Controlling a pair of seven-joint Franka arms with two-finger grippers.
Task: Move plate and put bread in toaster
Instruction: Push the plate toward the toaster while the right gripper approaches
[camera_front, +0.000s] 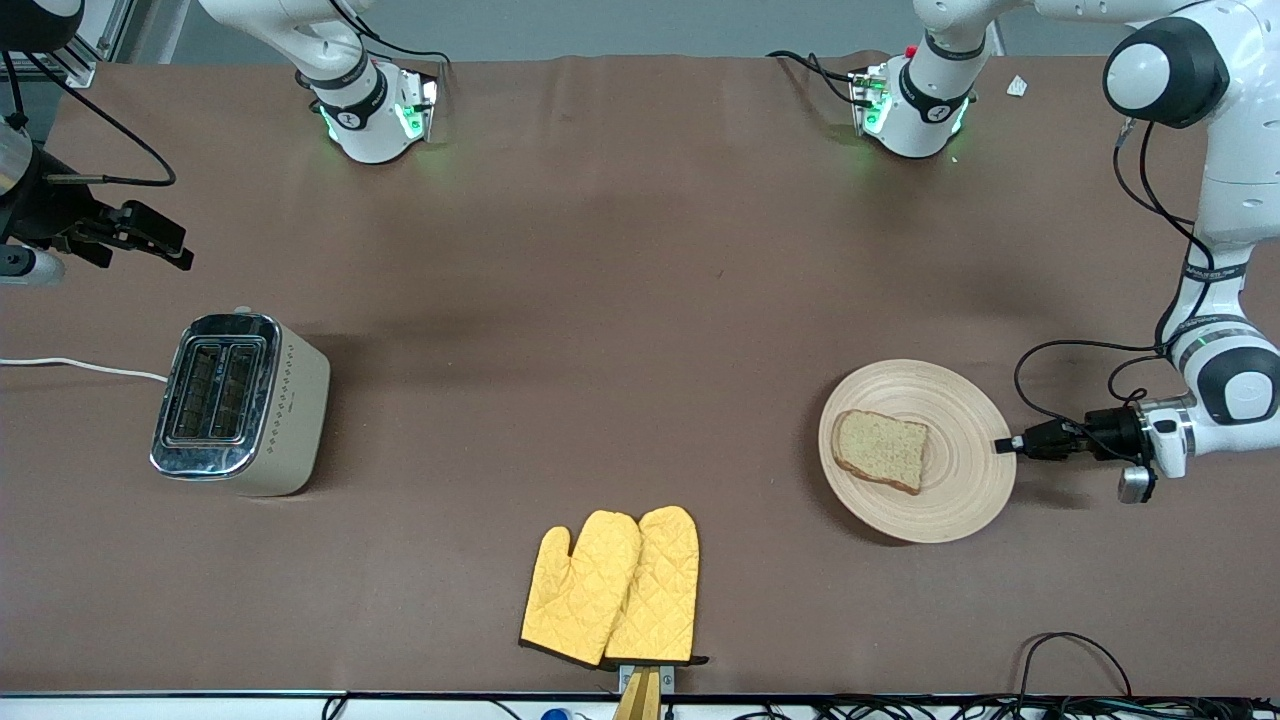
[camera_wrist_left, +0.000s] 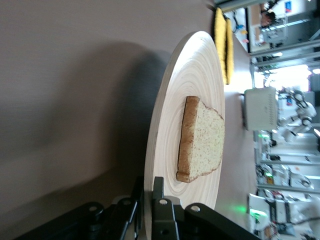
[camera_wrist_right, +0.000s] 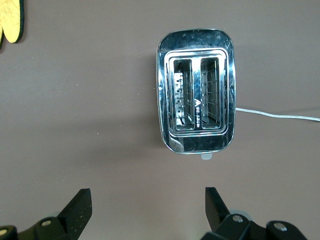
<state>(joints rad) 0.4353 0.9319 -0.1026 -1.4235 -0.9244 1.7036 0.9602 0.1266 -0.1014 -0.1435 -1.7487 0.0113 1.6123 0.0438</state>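
We see the plate (camera_front: 960, 500) held up off the table (camera_front: 620, 300) toward the left arm's end, with the bread (camera_front: 882, 449) lying on it, a bit off centre toward the plate's 9 o'clock in the front view. The toaster (camera_front: 240, 403) stands well apart at the right arm's end, slots up and empty in the right wrist view, cord (camera_front: 80, 367) trailing off toward the table edge. We judge the bread sits too far from the toaster's arm, so the plate has to be dragged or carried toward the middle first.

Left end effector (camera_front: 1003, 446) sits at the plate's 3 o'clock rim. In the left wrist view its fingers (camera_wrist_left: 162, 212) straddle the rim (camera_wrist_left: 148, 165), one above and one below; they look closed down on the edge, though we cannot see actual contact on the underside. We read it as a pinch on the plate rim, holding it up.

Right end effector (camera_front: 150, 238) hangs over the table at about the toaster's 11 o'clock, waiting. Its fingers (camera_wrist_right: 77, 210) are spread wide apart, holding nothing, camera looking straight down on the toaster (camera_wrist_right: 196, 90).

Two yellow oven mitts (camera_front: 612, 587) lie at the front edge, roughly 6 o'clock of the table centre, untouched and out of the likely path.
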